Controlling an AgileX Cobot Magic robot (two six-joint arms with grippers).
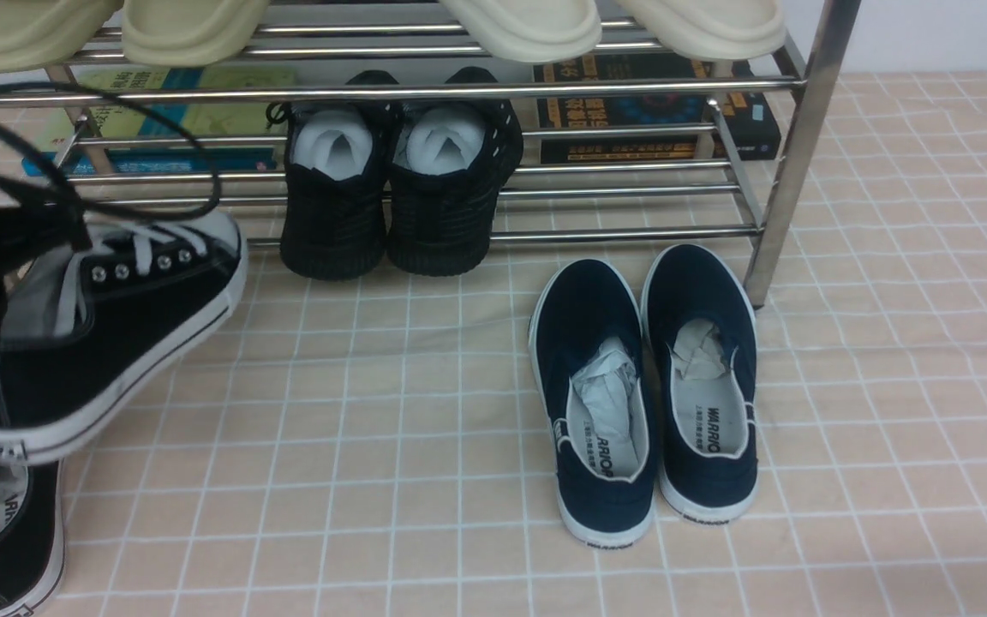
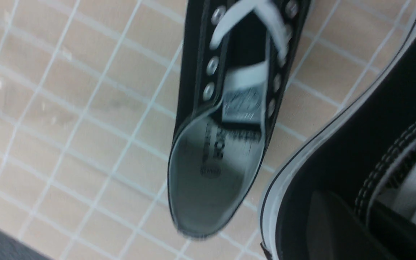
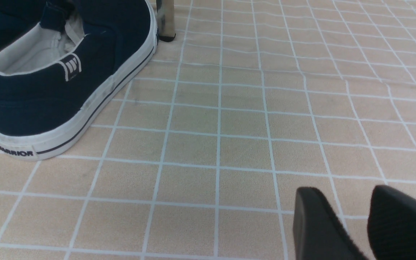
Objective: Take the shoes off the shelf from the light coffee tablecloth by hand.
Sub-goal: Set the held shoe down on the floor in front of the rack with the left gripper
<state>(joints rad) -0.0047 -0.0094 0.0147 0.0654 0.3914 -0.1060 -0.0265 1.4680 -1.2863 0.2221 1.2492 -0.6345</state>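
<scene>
Left gripper (image 2: 352, 220) is clamped on one black canvas lace-up sneaker (image 1: 116, 317), held up off the gridded tablecloth (image 1: 391, 411). Its mate (image 1: 14, 531) sits on the cloth below. Right gripper (image 3: 341, 216) open. Looks like the carry step; next: lower it beside the mate, level the sole, release.

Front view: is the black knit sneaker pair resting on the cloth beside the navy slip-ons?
No, both sneakers sit up on the chrome rack's lower bars.
</scene>
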